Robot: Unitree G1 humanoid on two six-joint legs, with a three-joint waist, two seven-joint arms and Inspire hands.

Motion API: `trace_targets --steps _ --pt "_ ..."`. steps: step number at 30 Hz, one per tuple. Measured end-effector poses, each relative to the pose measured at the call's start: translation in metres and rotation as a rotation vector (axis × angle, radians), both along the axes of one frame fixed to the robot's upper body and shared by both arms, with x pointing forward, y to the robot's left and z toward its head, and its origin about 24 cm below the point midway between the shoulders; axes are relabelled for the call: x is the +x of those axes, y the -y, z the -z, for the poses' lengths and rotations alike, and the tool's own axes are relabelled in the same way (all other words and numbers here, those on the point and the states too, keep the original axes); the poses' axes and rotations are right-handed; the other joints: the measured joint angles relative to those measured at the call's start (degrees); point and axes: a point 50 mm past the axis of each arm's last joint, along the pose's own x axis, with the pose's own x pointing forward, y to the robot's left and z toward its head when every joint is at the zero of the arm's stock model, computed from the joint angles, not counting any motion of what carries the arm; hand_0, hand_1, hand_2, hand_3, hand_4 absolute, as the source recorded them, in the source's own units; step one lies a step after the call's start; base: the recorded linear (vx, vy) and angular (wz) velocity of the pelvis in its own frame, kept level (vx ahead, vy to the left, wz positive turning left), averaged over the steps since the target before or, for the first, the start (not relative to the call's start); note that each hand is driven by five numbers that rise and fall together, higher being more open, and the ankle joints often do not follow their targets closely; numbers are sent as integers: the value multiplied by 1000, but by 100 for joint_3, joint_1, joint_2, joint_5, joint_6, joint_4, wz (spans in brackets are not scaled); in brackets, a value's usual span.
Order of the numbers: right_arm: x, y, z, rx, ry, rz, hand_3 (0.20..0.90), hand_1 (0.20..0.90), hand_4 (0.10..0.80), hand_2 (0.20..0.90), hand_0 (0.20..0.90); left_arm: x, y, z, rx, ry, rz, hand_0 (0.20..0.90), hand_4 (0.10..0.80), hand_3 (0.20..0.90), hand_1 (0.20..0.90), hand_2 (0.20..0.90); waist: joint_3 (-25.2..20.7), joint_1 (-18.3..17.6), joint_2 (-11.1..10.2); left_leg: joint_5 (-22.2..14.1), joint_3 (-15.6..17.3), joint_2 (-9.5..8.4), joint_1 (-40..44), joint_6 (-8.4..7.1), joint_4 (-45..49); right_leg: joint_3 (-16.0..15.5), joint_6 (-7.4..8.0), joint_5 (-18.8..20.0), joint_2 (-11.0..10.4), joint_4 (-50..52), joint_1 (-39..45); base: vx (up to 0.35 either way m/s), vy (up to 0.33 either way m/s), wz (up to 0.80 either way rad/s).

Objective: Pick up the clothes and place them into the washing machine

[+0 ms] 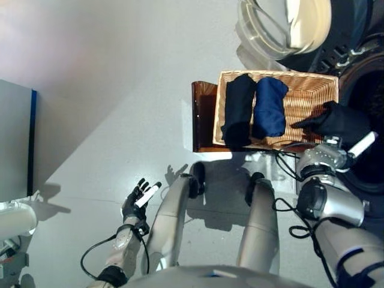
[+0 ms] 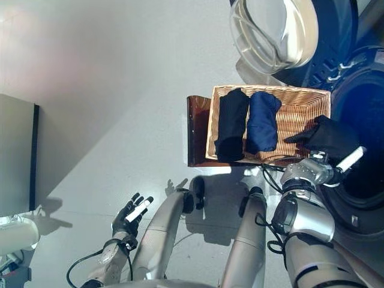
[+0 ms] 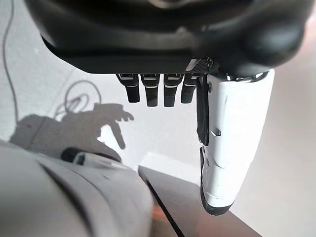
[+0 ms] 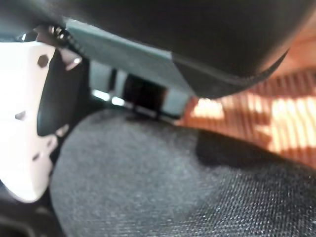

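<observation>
A shallow wicker basket (image 1: 312, 77) rests on a low dark brown box (image 1: 203, 117). In it lie a rolled black garment (image 1: 239, 108) and a rolled navy garment (image 1: 269, 107), side by side. My right hand (image 1: 362, 144) is at the basket's right end, beside the washing machine's dark drum opening (image 1: 367, 102). It is shut on another black garment (image 1: 339, 122) that drapes over it. In the right wrist view this dark cloth (image 4: 173, 187) lies under the palm, next to the white thumb (image 4: 24, 123). My left hand (image 1: 137, 201) hangs open and empty over the floor at lower left.
The washing machine's glass door (image 1: 288, 24) stands open beyond the basket. A grey cabinet with a blue edge (image 1: 15, 141) stands at the far left. Bare grey floor lies between the cabinet and the box.
</observation>
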Motion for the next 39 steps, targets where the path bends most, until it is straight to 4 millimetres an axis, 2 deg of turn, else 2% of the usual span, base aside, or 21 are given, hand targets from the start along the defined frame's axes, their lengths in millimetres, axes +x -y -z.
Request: trace_targets --steps 5,10,13,17,20,26,29,34,35,36,39 --pt "1 20 -33 -23 21 44 200 200 300 200 200 -3 7 -1 -5 6 28 900 800 900 900 900 -64 42 180 16 50 -11 -204 0 -18 64 9 16 -2 9 -242 -1 31 -1" --pt "-8 46 -69 -61 54 112 200 200 300 200 200 9 18 -14 -28 80 69 900 800 900 900 900 -96 153 226 41 53 -19 -281 41 -59 47 21 20 -19 11 -334 3 3 2" --pt "-13 57 -90 -114 57 137 200 200 300 200 200 10 20 -15 -25 86 80 900 800 900 900 900 -138 155 279 61 34 -72 -273 45 -123 24 90 22 -76 10 -335 6 16 11" --pt "-21 69 -108 -121 68 181 200 200 300 200 200 10 19 -14 -11 80 76 900 800 900 900 900 -159 149 292 61 28 -87 -275 46 -125 25 110 15 -90 4 -325 3 3 1" --pt "-29 76 -111 -87 49 226 200 200 300 200 200 9 18 -14 -7 75 69 900 800 900 900 900 -196 125 290 61 26 -93 -283 52 -118 23 111 14 -95 4 -324 3 23 1" --pt "-35 76 -96 10 -12 258 200 200 300 200 200 6 18 -12 -4 62 63 900 800 900 900 900 -490 84 286 37 30 -100 -293 24 -139 37 94 7 -94 -60 -328 4 21 -2" --pt "-37 77 -96 21 -3 287 200 200 300 200 200 5 18 -12 -3 60 62 900 800 900 900 900 -508 56 289 34 39 -101 -298 33 -140 47 111 22 -89 -90 -325 2 10 -1" --pt "-40 77 -95 45 3 324 200 200 300 200 200 4 17 -10 2 46 55 900 800 900 900 900 -510 1 290 14 79 -98 -299 121 -90 85 167 53 -85 -100 -322 -6 5 -4" --pt "-40 76 -94 51 8 324 326 326 390 326 326 4 17 -10 2 46 54 900 800 900 900 900 -510 1 290 13 84 -98 -298 124 -87 91 189 65 -85 -100 -321 0 0 0" --pt "-40 76 -94 55 9 324 900 900 800 900 900 4 17 -10 1 45 53 900 800 900 900 900 -511 1 291 12 85 -98 -298 125 -84 93 194 68 -84 -100 -322 0 0 0" --pt "-40 76 -93 73 20 324 900 900 800 900 900 4 17 -10 1 44 53 900 800 900 900 900 -511 14 290 12 89 -98 -297 126 -76 96 200 72 -85 -97 -316 0 0 0"
